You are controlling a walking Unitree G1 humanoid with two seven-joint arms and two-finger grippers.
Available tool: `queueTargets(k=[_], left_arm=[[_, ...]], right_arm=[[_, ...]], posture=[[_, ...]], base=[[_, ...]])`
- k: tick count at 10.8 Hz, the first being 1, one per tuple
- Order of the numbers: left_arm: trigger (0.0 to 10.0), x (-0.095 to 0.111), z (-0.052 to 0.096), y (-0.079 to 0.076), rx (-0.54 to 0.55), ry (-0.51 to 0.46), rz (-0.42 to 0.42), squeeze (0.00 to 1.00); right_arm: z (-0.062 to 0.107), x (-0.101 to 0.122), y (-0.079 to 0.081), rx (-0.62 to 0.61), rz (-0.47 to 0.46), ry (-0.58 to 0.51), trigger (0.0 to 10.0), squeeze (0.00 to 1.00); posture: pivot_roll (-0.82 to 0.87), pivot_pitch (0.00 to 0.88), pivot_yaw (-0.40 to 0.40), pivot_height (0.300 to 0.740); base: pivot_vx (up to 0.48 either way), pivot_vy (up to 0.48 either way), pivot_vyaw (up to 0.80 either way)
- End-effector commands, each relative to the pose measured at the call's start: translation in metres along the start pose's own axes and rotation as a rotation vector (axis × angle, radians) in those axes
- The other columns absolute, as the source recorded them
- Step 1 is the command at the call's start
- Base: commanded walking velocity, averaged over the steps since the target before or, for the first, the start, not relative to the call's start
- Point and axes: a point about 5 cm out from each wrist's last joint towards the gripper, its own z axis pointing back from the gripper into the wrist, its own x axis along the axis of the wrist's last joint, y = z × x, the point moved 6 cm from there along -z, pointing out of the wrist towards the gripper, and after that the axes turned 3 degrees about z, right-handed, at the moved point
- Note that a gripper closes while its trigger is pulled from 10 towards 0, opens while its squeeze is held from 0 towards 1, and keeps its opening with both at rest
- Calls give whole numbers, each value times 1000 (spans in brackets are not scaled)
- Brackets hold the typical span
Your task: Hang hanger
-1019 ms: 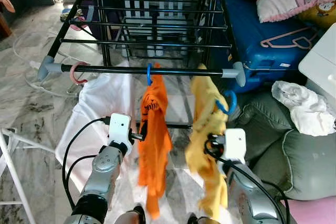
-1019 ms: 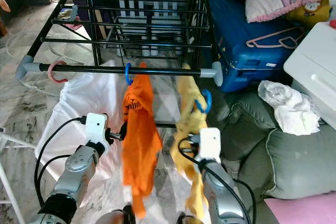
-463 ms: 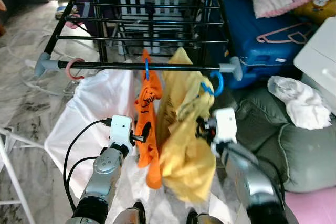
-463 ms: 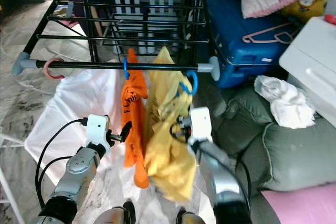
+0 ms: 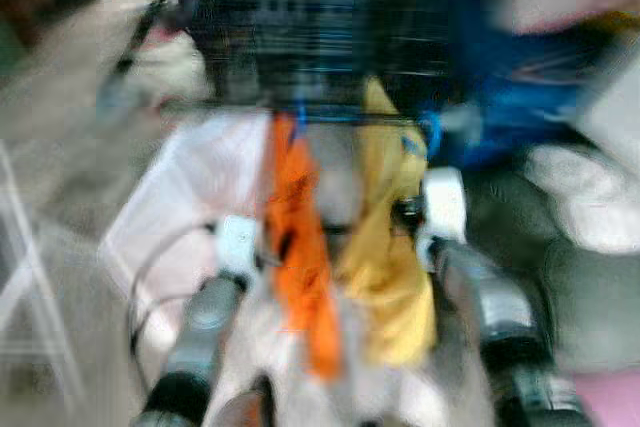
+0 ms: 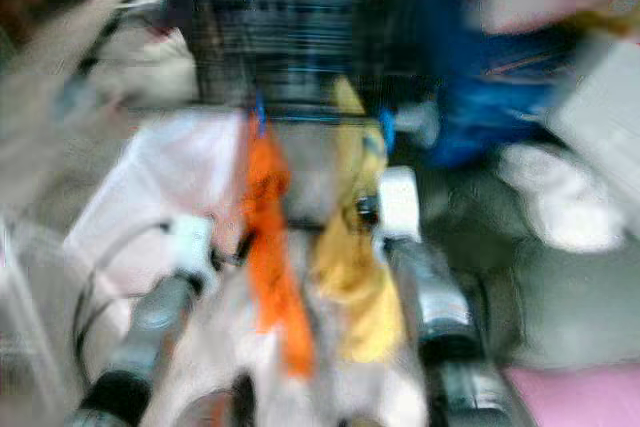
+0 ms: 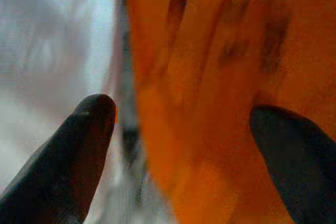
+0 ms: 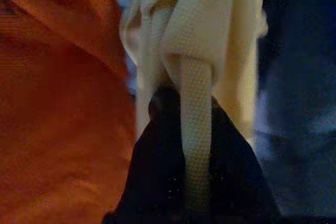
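Right pincer (image 8: pixel 184 129) clamps its black fingers together on a fold of the yellow garment (image 5: pixel 385 247), the pale knit cloth bunched and running down over the fingertips in the right wrist view. Seen from the head, heavily blurred by camera motion, the right arm (image 5: pixel 480 307) reaches up beside this garment, which hangs from a blue hanger hook (image 5: pixel 430 132) at the front rail (image 5: pixel 330 117) of the black drying rack (image 5: pixel 310 27); whether the hook sits fully over the rail cannot be told through the blur.

Left pincer (image 7: pixel 184 129) stands with its two black fingers (image 7: pixel 79 145) apart, the orange garment (image 5: pixel 300 247) lying between them and against the far finger, not gripped. That orange piece hangs from its own blue hook (image 5: pixel 298 117) on the same rail, just beside the yellow one and to the robot's left of it. The left arm (image 5: pixel 205 317) rises beside it, a black cable (image 5: pixel 145 287) looping from its wrist.

To the left of the orange garment a white garment hangs from the rail on a pink hanger. To the robot's right are a blue suitcase (image 5: pixel 510 97), a white bundle of cloth (image 5: pixel 580 187) and grey cushions (image 5: pixel 560 287), all smeared by the blur.
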Motion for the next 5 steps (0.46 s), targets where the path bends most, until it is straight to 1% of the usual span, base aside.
queueTargets(k=[1, 2, 5], left_arm=[[10000, 9, -5, -5, -29, -15, -19, 0], [10000, 11, -3, -11, -66, -29, -5, 0], [10000, 13, -3, -7, -52, -28, -14, 0]], right_arm=[[-3, 5, -1, -1, -3, 1, 10000, 0], [-9, 13, 0, 8, 9, 0, 10000, 0], [-18, 29, 3, 17, 7, -22, 10000, 0]], posture=[[-78, 146, -8, 740], [-73, 151, -7, 740], [-65, 150, -2, 740]], base=[[0, 0, 0], [0, 0, 0], [0, 0, 0]])
